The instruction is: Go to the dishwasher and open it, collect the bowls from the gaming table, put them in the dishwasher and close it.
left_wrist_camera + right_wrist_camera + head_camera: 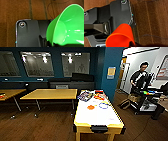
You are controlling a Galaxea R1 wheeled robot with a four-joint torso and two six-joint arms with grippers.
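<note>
The green bowl (65, 27) is sitting right up against your left wrist camera, its rim tucked at the left pincer (52, 43), which appears to be grasping it over the brown wooden floor (15, 12). At your right wrist an orange bowl (121, 36) is likewise being carried, the right pincer (132, 43) seemingly clenched on its rim. Ahead, the gaming bench (98, 114) is standing with its black slot end facing you; beyond that slot, an orange item (90, 107) and a blue ring (103, 105) are lying on its white top. To the right of the bench a person (140, 75) is standing at a cart. You are looking at the collecting step, judging by both bowls in hand. Next you are needing the dishwasher, so keep both grips steady while driving.
</note>
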